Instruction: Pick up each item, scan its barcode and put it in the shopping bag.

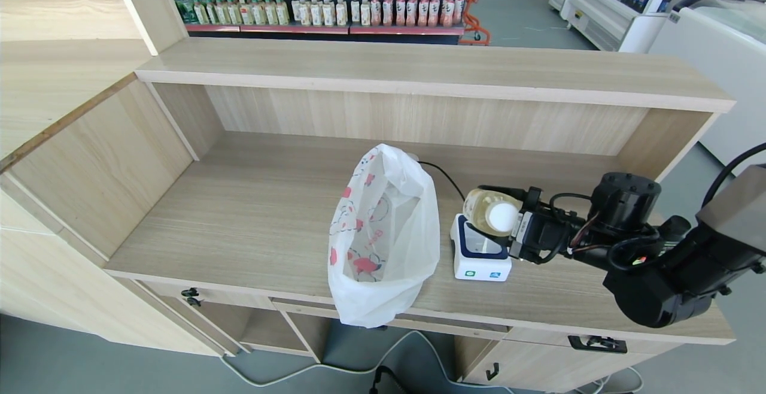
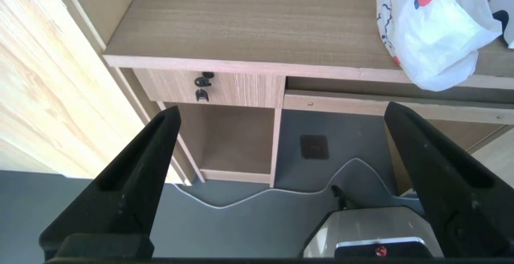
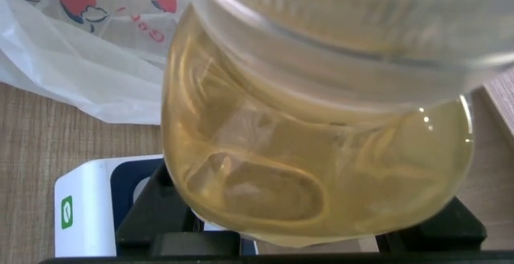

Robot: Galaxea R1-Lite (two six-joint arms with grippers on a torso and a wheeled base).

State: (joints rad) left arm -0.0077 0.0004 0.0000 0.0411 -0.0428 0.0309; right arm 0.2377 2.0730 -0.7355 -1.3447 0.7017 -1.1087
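Bottle (image 1: pixel 482 208): clear, pale yellow liquid, white cap; it was held roughly upright just above the scanner (image 1: pixel 482 260).
Right gripper (image 1: pixel 501 219): it was clamped on the bottle, directly over the scanner.
Scanner: a white and blue box that stood on the worktop (image 1: pixel 251 214), near its front edge.
Shopping bag (image 1: pixel 383 238): white with red prints, it stood open just beside the scanner on the robot's left.
Left gripper (image 2: pixel 283 119): fingers spread wide and holding nothing, well apart from the scanner, beyond the bag and out past the worktop's front edge.

A wooden counter (image 1: pixel 251 214) stands before a shelf of bottles (image 1: pixel 317 11), with a white freezer (image 1: pixel 712 52) to its right.
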